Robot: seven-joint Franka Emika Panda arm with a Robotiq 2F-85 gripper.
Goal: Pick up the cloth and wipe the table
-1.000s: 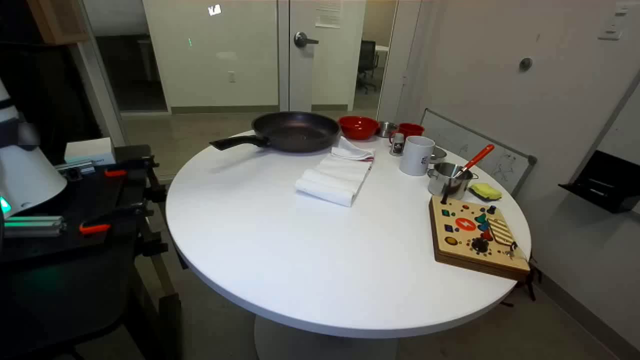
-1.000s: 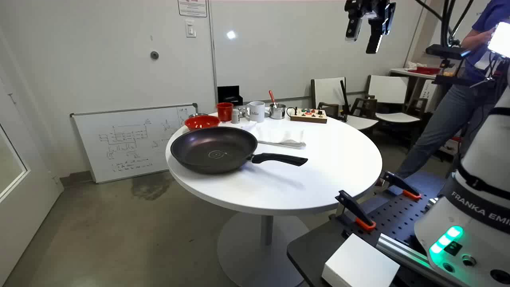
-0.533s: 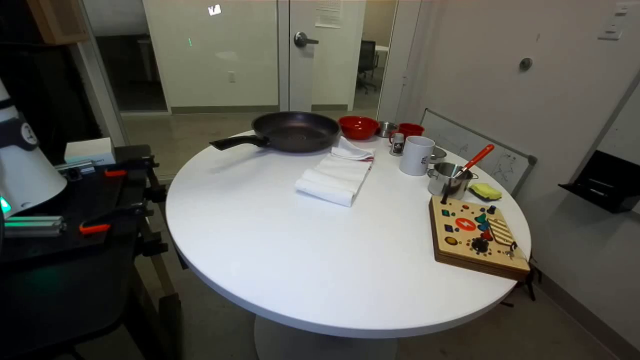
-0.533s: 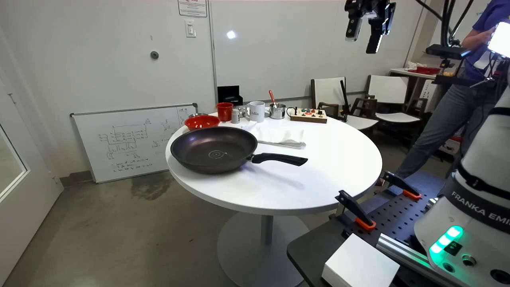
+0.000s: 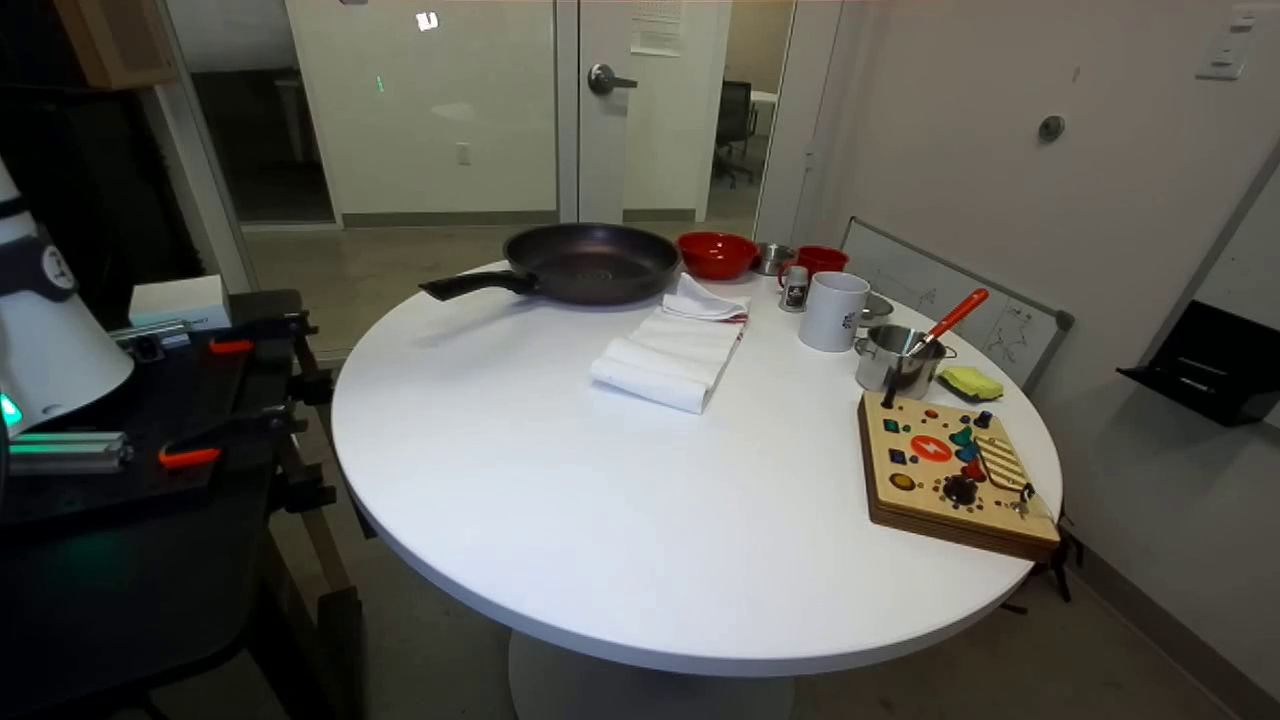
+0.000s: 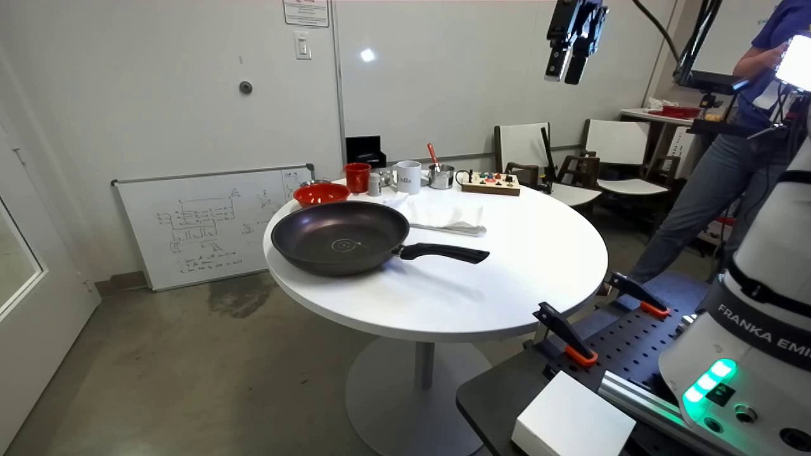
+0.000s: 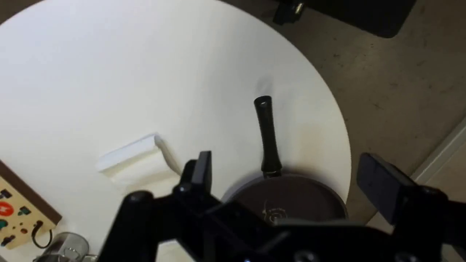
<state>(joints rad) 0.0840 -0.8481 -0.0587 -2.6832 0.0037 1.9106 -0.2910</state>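
Glazed wall (image 5: 440,110) and door (image 5: 600,160) stand behind the white, round desk (image 5: 560,500) in an exterior view. The cloth (image 5: 670,350) lies on the desk top, folded, reddish at one edge, just beside the frying pan (image 5: 592,265). Whether the two touch cannot be determined. Next to the pan stands a red bowl (image 5: 717,257); further along are a white mug (image 5: 832,312), a steel pot (image 5: 890,366) with a red-handled utensil (image 5: 955,315) leaning inside, a yellow sponge (image 5: 970,382) and, at the rim, a wooden board (image 5: 925,495) fitted with knobs.

In an exterior view, the pincer (image 6: 564,77) hangs high above the level of the desk, fingers (image 6: 555,63) downward. A whiteboard (image 6: 190,228) leans against the white wall (image 6: 158,82); a person (image 6: 703,196) stands beyond the robot base (image 6: 735,342). The cloth is seen partly behind the pan, beyond its handle (image 6: 445,253).

In the wrist view the pincer's fingers stand wide apart, holding nothing. The pan shows between them, on the desk below; the cloth lies to its left in that view, partly hidden by the pincer.
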